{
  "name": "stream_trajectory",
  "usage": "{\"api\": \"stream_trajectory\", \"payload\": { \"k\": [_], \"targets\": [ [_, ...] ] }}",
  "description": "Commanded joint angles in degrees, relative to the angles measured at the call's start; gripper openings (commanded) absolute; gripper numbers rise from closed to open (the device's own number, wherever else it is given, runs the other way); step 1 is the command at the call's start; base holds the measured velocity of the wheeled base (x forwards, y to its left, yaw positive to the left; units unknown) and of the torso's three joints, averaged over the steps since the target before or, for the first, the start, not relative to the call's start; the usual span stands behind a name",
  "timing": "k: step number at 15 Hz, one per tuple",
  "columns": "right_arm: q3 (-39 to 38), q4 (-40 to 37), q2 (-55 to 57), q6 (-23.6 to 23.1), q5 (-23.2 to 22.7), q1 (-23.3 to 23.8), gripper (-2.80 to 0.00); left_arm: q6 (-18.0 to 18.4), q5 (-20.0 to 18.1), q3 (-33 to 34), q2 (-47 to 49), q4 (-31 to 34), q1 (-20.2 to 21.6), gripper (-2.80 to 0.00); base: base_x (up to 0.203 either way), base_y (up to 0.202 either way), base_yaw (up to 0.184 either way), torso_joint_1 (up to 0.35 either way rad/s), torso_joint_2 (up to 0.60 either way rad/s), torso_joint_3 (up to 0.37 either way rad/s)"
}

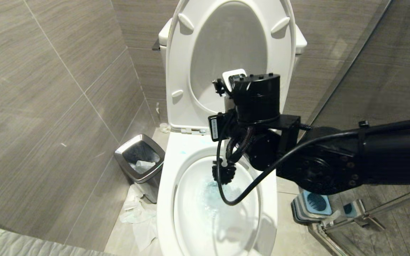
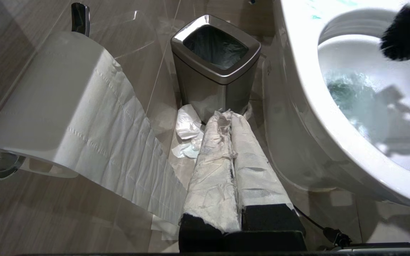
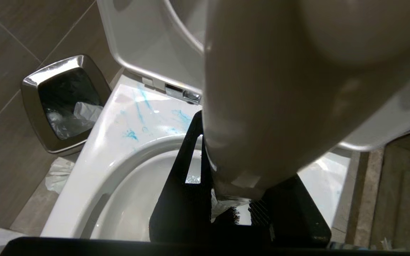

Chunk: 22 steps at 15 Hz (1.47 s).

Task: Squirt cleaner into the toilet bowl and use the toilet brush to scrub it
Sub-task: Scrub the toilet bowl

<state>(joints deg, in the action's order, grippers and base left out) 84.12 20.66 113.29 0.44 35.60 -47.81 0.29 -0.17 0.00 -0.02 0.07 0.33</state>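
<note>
The toilet bowl (image 1: 166, 192) stands open with its seat raised. Cleaner shows as blue smears on the back rim (image 3: 137, 117) and as a pale blue tint in the water (image 1: 212, 199). My right gripper (image 3: 237, 167) hangs over the back of the bowl, pointing mostly sideways, shut on the white handle (image 3: 262, 106) of the toilet brush. The black bristle head (image 1: 223, 173) hangs inside the bowl just above the water, also seen from the left wrist (image 2: 406, 33). My left gripper (image 2: 228, 117), its fingers wrapped in white paper, is shut and parked low beside the bowl.
A steel-rimmed bin (image 1: 140, 160) stands left of the toilet with crumpled tissue (image 1: 137, 213) on the floor by it. A toilet roll (image 2: 48, 99) hangs on the left wall. The blue-and-grey brush holder (image 1: 313, 206) sits right of the bowl by the glass shower door (image 1: 351, 71).
</note>
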Motion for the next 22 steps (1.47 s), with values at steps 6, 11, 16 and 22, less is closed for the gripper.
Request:
{"api": "stream_trajectory", "payload": {
  "k": [6, 11, 16, 22],
  "targets": [
    [1.07, -7.64, -8.18, 0.00, 0.15, -3.23, -2.80, -0.03, -0.01, 0.09, 0.02, 0.01, 0.02, -2.80, 0.000, 0.000, 0.000, 0.000, 0.00, 0.000],
    [0.52, -9.05, -8.70, 0.09, 0.43, -5.68, -2.80, -0.03, -0.01, 0.09, 0.02, 0.01, 0.02, -2.80, 0.000, 0.000, 0.000, 0.000, 0.00, 0.000],
    [0.29, -9.14, -8.70, 0.09, 0.43, -5.80, -2.80, 0.04, -0.01, 0.09, 0.02, 0.01, 0.02, -2.80, 0.000, 0.000, 0.000, 0.000, 0.00, 0.000],
    [3.23, -12.30, -8.29, 0.26, 0.26, -5.72, -2.80, -0.03, -0.01, 0.09, 0.02, 0.01, 0.02, -2.80, 0.000, 0.000, 0.000, 0.000, 0.00, 0.000]
  ]
}}
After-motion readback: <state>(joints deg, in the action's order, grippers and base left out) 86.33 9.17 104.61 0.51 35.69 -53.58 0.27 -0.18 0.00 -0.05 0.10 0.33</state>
